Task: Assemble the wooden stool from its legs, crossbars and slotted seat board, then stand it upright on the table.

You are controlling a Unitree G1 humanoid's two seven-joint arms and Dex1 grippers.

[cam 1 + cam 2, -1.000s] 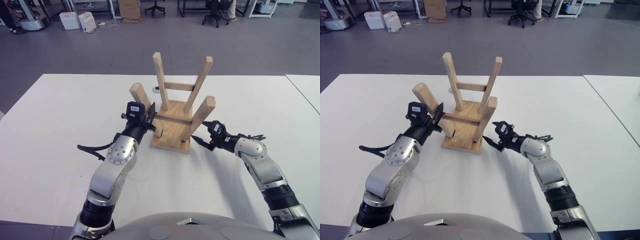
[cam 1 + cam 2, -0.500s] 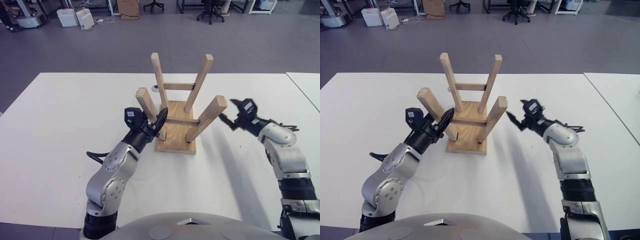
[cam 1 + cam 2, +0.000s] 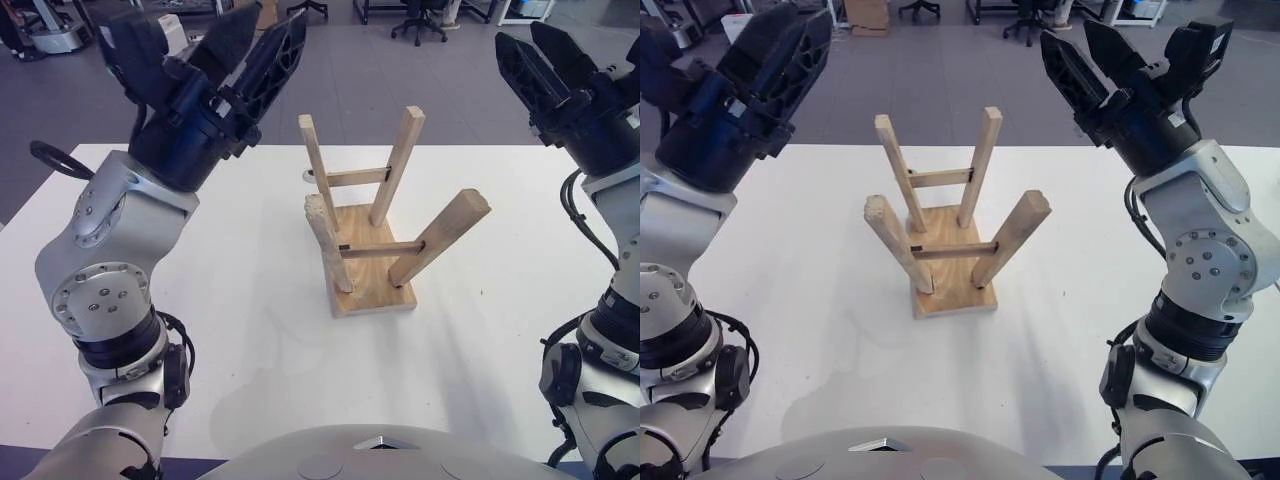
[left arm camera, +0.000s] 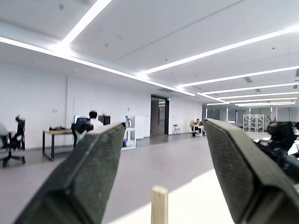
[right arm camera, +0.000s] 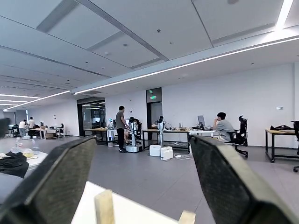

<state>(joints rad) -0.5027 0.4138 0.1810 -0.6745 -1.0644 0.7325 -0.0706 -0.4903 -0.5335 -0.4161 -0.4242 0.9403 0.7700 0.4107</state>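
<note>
The left black two-finger gripper (image 3: 275, 18) is spread wide and holds nothing; it is up high, well above the table. The right black two-finger gripper (image 3: 518, 35) is spread wide too and holds nothing, up high on the other side. Between and below them stands the pale wooden stool (image 3: 372, 225) - upside down on the flat white table (image 3: 200, 260); its oblong slotted seat board (image 3: 372, 290) lies flat on the table and its four legs point up. The two far legs (image 3: 315, 160) stand close to straight; the two near legs (image 3: 440, 232) lean out to the sides; thin crossbars (image 3: 380, 248) join each pair.

The wood looks hard and stiff, so it should not bend or squash; it is likely light, and rough enough not to slip. The parts only sit in slots, and the leaning legs make me think they are loose - a hard pull on one leg could tug it out. A good hold is likely low on a leg, close to the seat board, one gripper on each side; then the stool can be tipped over onto its feet.

A second ago both grippers were down low, right by the near legs; now both arms have lifted up and away from it. The stool has also turned a little on the table, and its near legs lean out more.
</note>
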